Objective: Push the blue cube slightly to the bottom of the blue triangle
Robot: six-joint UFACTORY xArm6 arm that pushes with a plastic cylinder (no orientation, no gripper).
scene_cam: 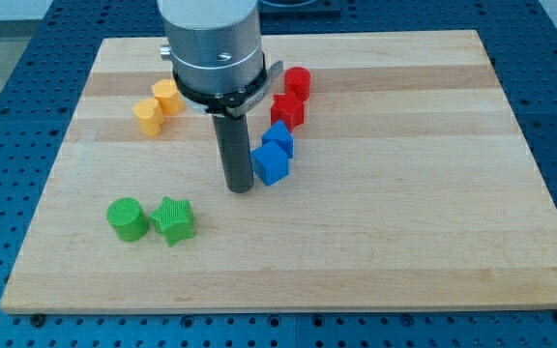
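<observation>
The blue cube lies near the board's middle, touching the blue triangle, which sits just above it and a little to the right. My tip rests on the board just left of the blue cube and slightly below its centre, with a thin gap between them. The rod rises from there to the grey arm housing at the view's top.
A red cylinder and a red star-like block lie above the blue blocks. Two yellow-orange blocks lie at upper left. A green cylinder and green star lie at lower left. The wooden board sits on a blue perforated table.
</observation>
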